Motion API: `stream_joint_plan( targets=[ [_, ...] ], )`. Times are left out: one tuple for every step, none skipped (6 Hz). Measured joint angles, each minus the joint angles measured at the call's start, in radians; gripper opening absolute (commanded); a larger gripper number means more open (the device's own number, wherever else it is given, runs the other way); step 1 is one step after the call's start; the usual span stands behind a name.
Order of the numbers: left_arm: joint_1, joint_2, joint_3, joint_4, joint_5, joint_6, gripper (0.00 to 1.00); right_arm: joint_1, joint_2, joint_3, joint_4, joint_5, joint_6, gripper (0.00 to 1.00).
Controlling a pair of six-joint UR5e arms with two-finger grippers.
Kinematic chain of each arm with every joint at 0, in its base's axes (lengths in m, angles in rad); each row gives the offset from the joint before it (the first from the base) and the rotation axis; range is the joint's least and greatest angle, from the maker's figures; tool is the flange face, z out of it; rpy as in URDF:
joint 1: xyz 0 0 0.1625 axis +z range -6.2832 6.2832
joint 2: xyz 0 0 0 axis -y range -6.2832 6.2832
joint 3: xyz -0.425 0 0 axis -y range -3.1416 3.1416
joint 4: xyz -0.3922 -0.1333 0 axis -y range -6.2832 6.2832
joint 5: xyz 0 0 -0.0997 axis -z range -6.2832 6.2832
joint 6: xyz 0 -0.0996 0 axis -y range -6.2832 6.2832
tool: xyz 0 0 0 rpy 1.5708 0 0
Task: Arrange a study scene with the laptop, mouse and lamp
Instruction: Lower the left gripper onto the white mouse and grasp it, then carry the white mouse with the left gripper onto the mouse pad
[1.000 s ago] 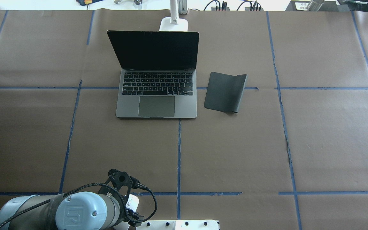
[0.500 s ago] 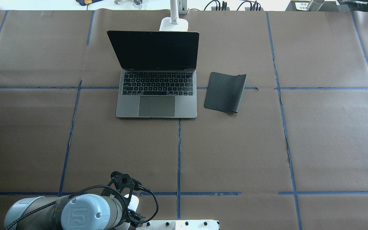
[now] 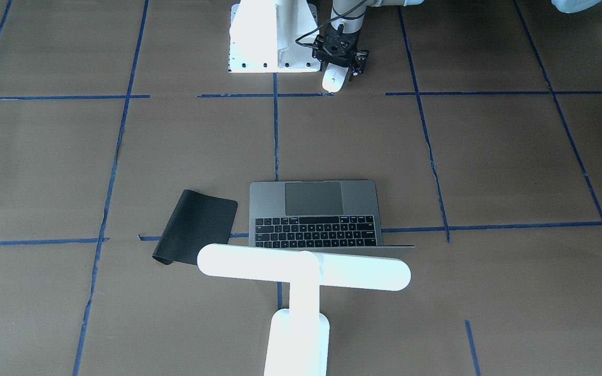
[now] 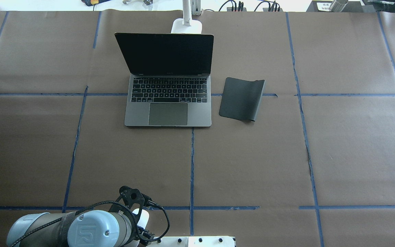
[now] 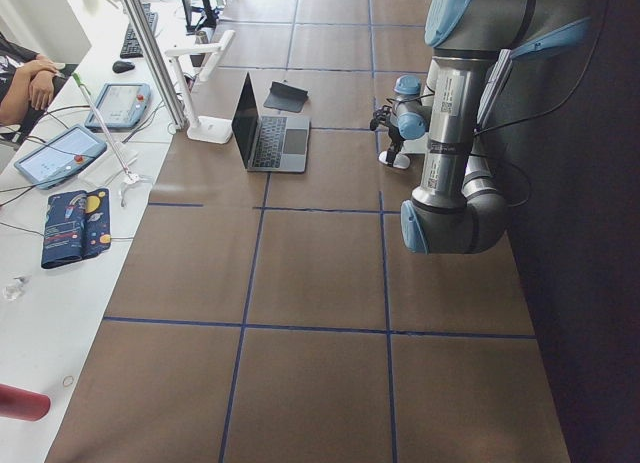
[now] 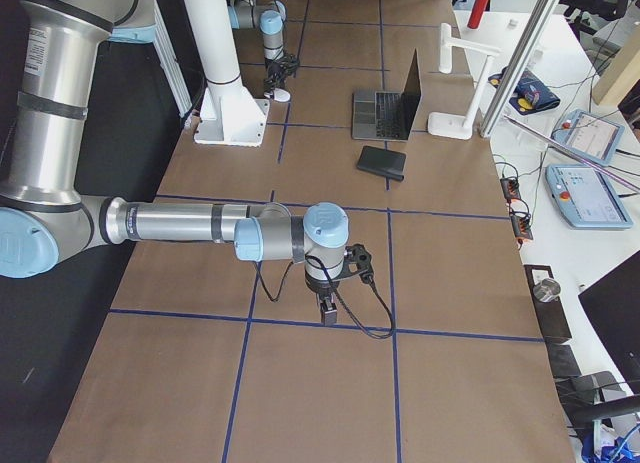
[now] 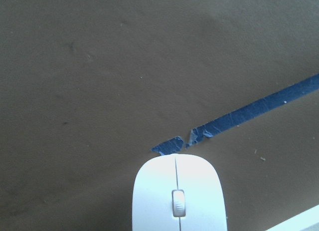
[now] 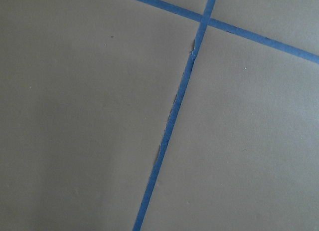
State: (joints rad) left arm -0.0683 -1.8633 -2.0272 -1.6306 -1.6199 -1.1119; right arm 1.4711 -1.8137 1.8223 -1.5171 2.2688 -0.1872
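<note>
The white mouse [image 3: 332, 82] lies on the brown paper close to the robot's base, its rear end under my left gripper [image 3: 339, 62]. The left wrist view shows the mouse [image 7: 178, 196] at its bottom edge but no fingers, but the jaws are open. The open dark-grey laptop [image 4: 168, 103] sits at the far middle of the table. The white T-shaped lamp [image 3: 303, 271] stands behind its screen. My right gripper [image 6: 328, 313] hangs over bare paper far from all of them; it is open.
A black mouse pad [image 4: 241, 99] with one curled edge lies right of the laptop. The white pedestal [image 3: 269, 36] with bolt holes stands next to the mouse. Blue tape lines [image 8: 174, 116] cross the paper. Tablets and cables lie beyond the far edge.
My left arm has moved slightly down over the mouse. The mouse, laptop, pad and lamp have stayed in place.
</note>
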Motion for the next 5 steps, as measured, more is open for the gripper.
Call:
stream_joint_plan(
  targets=[
    [0.0,-0.001,0.0,0.0,0.0,-0.002,0.42,0.0,-0.002,0.001,0.0,0.0,0.0,1.0],
    [-0.001,-0.001,-0.004,0.0,-0.001,-0.002,0.39,0.001,-0.004,0.002,0.0,0.001,0.0,1.0],
    [-0.006,-0.002,-0.019,0.001,-0.004,-0.001,0.38,0.001,-0.005,0.003,0.0,0.002,0.0,1.0],
    [-0.02,-0.002,-0.053,0.007,-0.008,0.003,0.38,0.0,-0.006,0.004,0.0,0.003,0.0,1.0],
    [-0.046,-0.003,-0.086,0.014,-0.01,0.008,0.37,0.0,-0.006,0.004,0.0,0.003,0.0,1.0]
  ],
)
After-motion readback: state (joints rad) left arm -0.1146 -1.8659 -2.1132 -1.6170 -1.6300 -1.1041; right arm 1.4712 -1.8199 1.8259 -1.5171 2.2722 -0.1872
